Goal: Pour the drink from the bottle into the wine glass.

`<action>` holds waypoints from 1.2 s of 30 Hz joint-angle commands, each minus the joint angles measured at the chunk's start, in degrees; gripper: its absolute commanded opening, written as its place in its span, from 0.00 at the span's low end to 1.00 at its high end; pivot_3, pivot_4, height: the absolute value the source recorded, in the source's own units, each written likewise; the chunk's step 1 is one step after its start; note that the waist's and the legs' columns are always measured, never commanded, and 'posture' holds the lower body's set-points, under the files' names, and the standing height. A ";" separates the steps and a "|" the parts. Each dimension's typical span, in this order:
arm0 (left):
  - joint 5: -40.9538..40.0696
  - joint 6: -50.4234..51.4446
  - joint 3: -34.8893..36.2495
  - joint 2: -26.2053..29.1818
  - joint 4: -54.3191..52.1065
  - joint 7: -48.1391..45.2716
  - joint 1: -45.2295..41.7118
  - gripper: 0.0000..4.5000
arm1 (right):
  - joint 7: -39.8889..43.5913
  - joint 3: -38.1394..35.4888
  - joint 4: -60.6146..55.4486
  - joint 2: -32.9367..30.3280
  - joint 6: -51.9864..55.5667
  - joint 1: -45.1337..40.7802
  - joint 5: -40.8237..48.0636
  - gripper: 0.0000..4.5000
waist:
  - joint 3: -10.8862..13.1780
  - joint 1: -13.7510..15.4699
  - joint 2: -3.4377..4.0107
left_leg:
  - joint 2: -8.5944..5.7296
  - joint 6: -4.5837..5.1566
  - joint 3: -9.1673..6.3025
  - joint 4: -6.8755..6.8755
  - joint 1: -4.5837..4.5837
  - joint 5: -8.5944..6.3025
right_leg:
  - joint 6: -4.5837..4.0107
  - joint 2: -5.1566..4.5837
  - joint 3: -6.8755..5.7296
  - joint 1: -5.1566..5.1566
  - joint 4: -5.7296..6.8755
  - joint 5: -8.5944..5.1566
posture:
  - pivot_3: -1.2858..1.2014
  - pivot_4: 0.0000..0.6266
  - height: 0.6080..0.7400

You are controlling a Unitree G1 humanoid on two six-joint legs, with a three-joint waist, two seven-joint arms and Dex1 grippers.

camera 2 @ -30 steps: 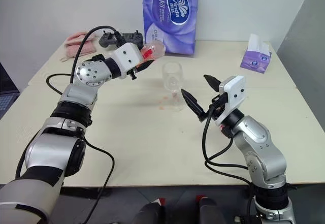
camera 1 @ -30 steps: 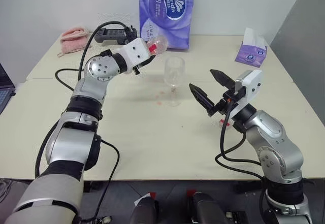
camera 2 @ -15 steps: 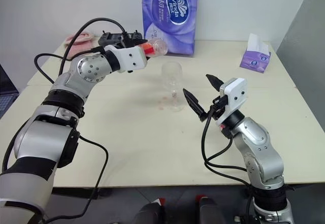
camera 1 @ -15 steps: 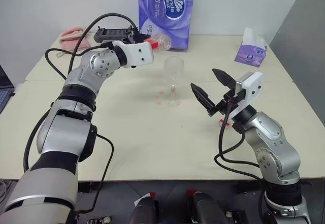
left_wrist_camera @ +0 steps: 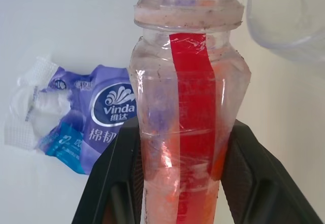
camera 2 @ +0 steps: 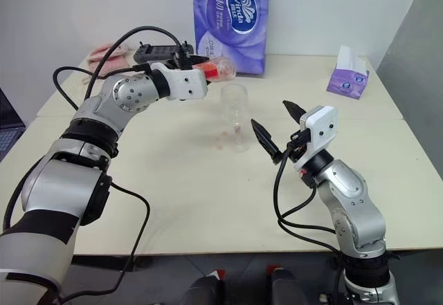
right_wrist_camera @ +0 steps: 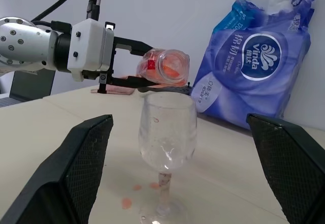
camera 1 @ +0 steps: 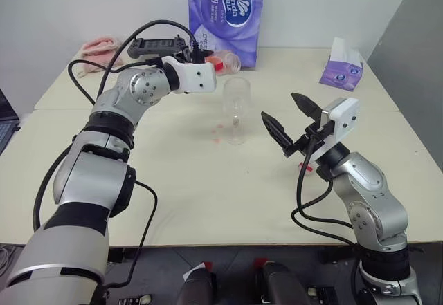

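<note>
A cream desk (camera 1: 208,194) holds a clear wine glass (camera 1: 237,108), standing upright near the middle with small orange-red spots (camera 1: 218,131) beside its foot. The left hand (camera 1: 208,61) is clamped on the bottle (camera 1: 227,62), tipped on its side just above the glass rim, uncapped mouth toward the glass, orange-red drink (right_wrist_camera: 170,69) inside. The right hand (camera 1: 287,115) hovers released beside the glass

You can't see the bottle (left_wrist_camera: 189,132) base, cut off between the left pincer's fingers (left_wrist_camera: 109,183). The laptop (camera 1: 5,122) is cropped at the edge. The glass (right_wrist_camera: 167,137) foot is cut off.
</note>
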 commanded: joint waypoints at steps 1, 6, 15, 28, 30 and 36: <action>1.19 -1.90 -0.31 1.83 -1.34 2.68 -3.48 0.37 | -0.40 -0.47 -1.53 0.16 -0.77 -0.60 0.25 1.00 | 0.00 0.00 0.00 | 0.00 0.00 0.01 0.00 0.00 0.00 | 0.00 0.00 0.00 -0.01 0.00 0.00 | 0.52 0.24 1.00; 4.22 -2.75 -2.11 2.65 -1.43 5.14 -4.88 0.37 | -0.55 -0.48 -1.09 0.33 -0.77 -1.03 0.33 1.00 | 0.00 0.00 0.00 | 0.00 0.00 0.03 0.00 0.00 0.00 | 0.00 0.00 0.02 -0.03 0.02 0.00 | 0.52 0.24 1.00; 6.96 -3.96 -3.88 2.97 -0.94 7.42 -6.16 0.37 | -0.74 -0.68 -0.76 0.47 -0.97 -0.89 0.33 1.00 | 0.00 -0.01 0.00 | 0.00 0.00 0.08 0.00 0.00 0.00 | 0.00 0.00 0.04 -0.04 0.04 0.00 | 0.52 0.24 1.00; 8.15 -4.22 -4.66 3.60 -0.24 8.29 -6.77 0.37 | -1.55 -0.47 -0.93 1.01 -0.50 -1.67 0.17 1.00 | 0.00 -0.02 0.00 | 0.00 0.00 0.11 0.01 0.00 0.00 | 0.00 0.00 0.07 -0.07 0.06 0.00 | 0.52 0.24 1.00; 8.23 -4.16 -4.71 3.63 -0.20 8.38 -6.88 0.37 | -1.63 -0.63 -1.07 0.91 -0.21 -1.88 0.33 1.00 | 0.00 -0.02 0.00 | 0.00 0.00 0.11 0.01 0.00 0.00 | 0.00 0.00 0.07 -0.07 0.06 0.00 | 0.52 0.24 1.00; 8.81 -3.99 -4.92 3.69 0.06 8.88 -7.10 0.37 | -1.65 -0.80 -1.21 0.77 0.25 -2.14 0.55 1.00 | 0.00 -0.02 0.00 | 0.00 0.00 0.12 0.02 -0.01 0.00 | 0.00 0.00 0.07 -0.07 0.07 0.00 | 0.52 0.24 1.00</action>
